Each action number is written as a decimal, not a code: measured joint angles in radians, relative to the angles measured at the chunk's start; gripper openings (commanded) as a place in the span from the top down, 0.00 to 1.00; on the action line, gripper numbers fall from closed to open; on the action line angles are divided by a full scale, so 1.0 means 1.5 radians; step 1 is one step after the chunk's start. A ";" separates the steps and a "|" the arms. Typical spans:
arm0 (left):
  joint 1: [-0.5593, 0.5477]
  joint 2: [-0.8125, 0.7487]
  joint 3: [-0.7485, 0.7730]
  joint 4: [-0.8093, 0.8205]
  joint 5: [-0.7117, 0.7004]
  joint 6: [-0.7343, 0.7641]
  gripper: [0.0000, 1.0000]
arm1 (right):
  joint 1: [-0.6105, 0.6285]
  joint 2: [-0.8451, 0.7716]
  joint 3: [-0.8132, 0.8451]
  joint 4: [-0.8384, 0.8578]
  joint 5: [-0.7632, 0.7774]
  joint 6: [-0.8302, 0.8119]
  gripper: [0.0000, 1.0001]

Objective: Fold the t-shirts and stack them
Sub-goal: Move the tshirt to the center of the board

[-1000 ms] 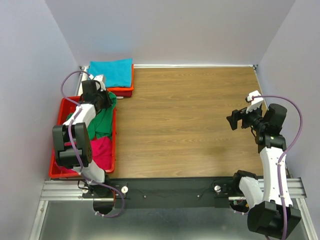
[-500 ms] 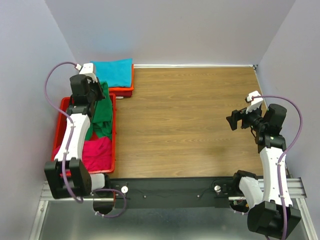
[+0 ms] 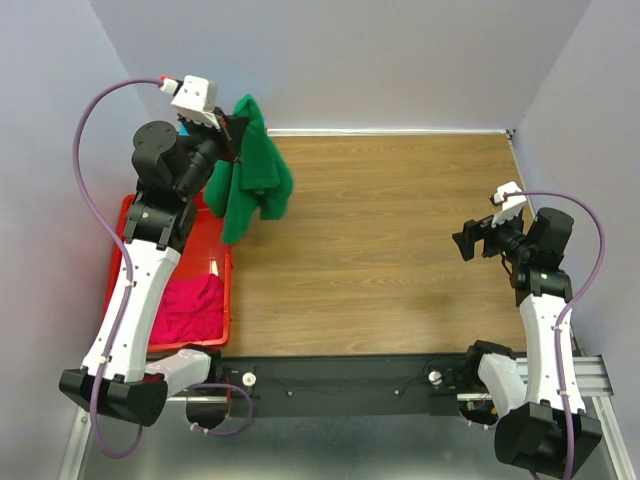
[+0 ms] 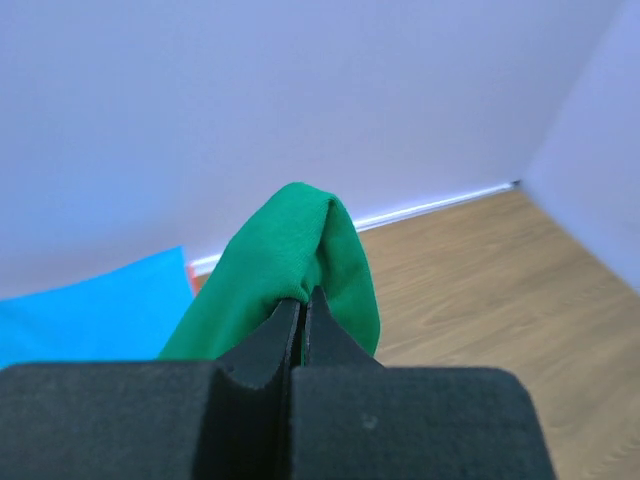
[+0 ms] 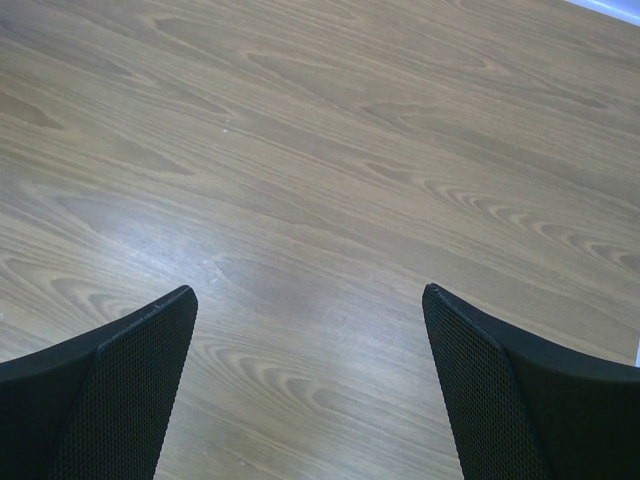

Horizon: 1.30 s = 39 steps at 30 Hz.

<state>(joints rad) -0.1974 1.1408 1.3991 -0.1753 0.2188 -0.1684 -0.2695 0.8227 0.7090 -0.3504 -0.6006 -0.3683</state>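
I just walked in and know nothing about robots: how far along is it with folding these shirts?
Done, it seems: a teal cloth t-shirt lies flat by the back wall. In hand: the left gripper is shut on a green cloth t-shirt, hanging above the wooden table; the right gripper is open. Left: folding that one, then the crumpled magenta t-shirt in the red plastic tray.

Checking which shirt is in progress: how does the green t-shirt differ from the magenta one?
The green t-shirt hangs in the air, pinched in the shut left gripper; the magenta t-shirt lies in the red tray, held by nothing. The green one drapes downward in long folds; the magenta one sits crumpled in a heap. Both are plain, unfolded cloth.
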 measured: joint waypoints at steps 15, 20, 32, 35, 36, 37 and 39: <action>-0.388 0.092 0.127 0.019 0.002 0.025 1.00 | 0.000 0.002 -0.002 0.000 0.000 -0.001 0.00; -0.425 0.144 0.084 0.053 0.003 0.020 1.00 | 0.000 0.003 -0.002 0.000 0.001 -0.001 0.00; -0.373 0.275 -0.094 0.095 -0.172 -0.016 0.48 | 0.000 0.022 -0.004 -0.002 -0.008 -0.011 0.00; -0.349 0.272 -0.109 0.067 -0.220 0.002 0.48 | 0.000 0.045 -0.005 -0.026 -0.064 -0.041 0.00; -0.347 0.260 -0.116 0.063 -0.226 0.012 0.48 | 0.000 0.051 -0.005 -0.035 -0.078 -0.048 0.00; -0.349 0.246 -0.123 0.061 -0.222 0.020 0.48 | 0.000 0.060 -0.005 -0.049 -0.104 -0.064 0.00; -0.351 0.209 -0.145 0.061 -0.197 0.037 0.48 | 0.000 0.079 -0.005 -0.089 -0.164 -0.102 0.01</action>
<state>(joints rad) -0.7246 1.4548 1.1812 -0.0845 -0.0769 -0.1135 -0.2691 0.9413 0.7021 -0.4839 -0.8463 -0.5220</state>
